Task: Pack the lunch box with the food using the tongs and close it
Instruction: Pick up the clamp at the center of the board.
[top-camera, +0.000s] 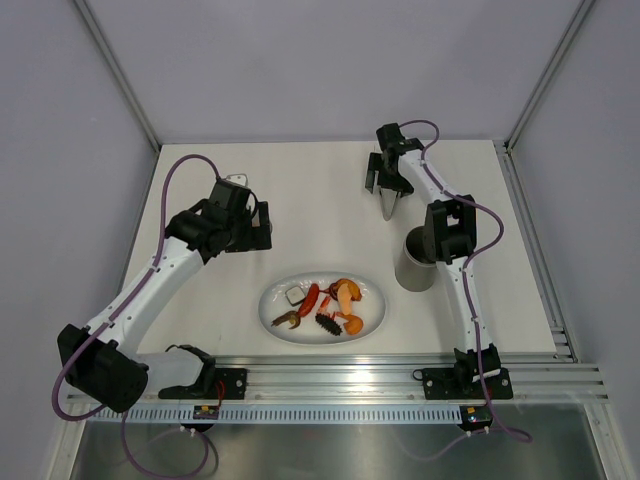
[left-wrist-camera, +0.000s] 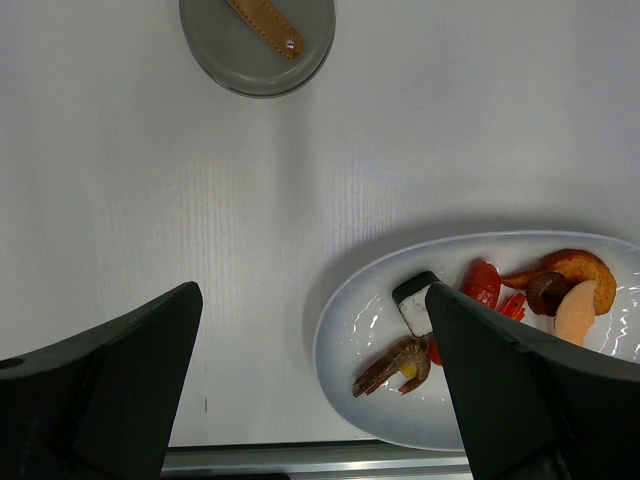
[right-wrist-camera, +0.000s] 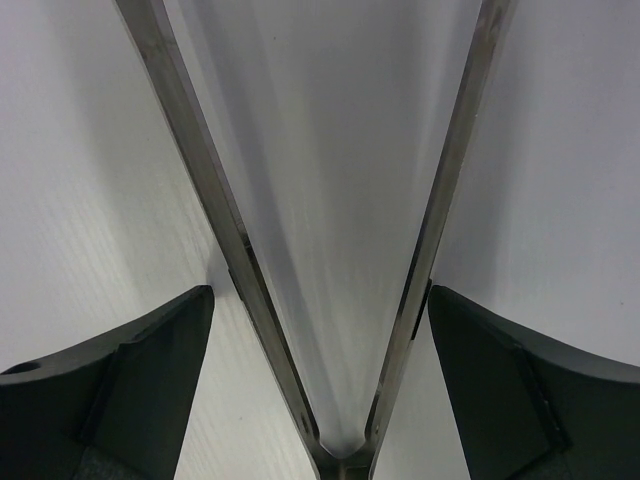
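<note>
Right gripper (right-wrist-camera: 320, 292) stands wide astride the tongs (right-wrist-camera: 197, 140) — close gently, centred, squeezing both arms evenly. Left gripper (left-wrist-camera: 312, 300) hangs wide too.

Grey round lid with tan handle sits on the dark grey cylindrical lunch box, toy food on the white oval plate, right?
No: left wrist view shows the lid lying on the table, not on the lunch box. The food is on the plate.
</note>
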